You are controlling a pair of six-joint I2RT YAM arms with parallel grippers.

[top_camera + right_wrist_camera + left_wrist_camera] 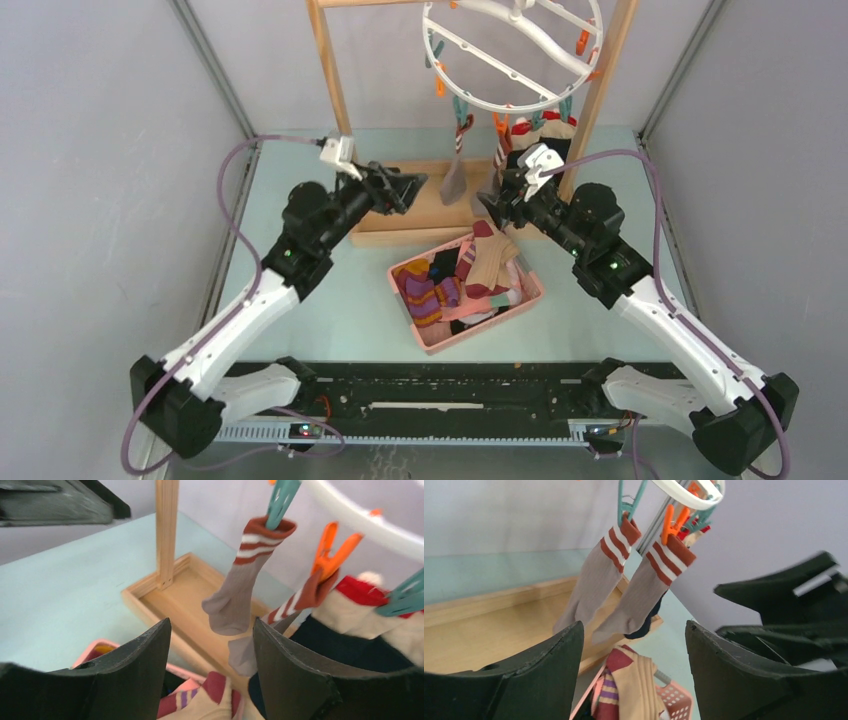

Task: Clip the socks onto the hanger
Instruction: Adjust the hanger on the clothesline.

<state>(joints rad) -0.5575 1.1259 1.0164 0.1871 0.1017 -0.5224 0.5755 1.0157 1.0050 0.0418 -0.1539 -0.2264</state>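
Note:
The white ring hanger point(510, 50) hangs from the wooden rack. Two grey socks with maroon-white cuffs point(594, 580) point(644, 595) dangle from a teal clip point(626, 505) and an orange clip point(672, 520). Navy socks with red-cream cuffs point(350, 630) are clipped beside them. More socks point(487, 262) lie heaped in the pink basket point(411, 310). My left gripper point(405, 188) point(634, 630) is open and empty, left of the hanging socks. Just below and in front of the clipped socks, my right gripper point(492, 205) point(212, 625) is open with nothing between its fingers.
The rack's wooden base tray point(420, 215) lies under the hanger, with upright posts at left point(330, 70) and right point(600, 90). Grey walls close in both sides. The basket sits between the two arms, in front of the tray.

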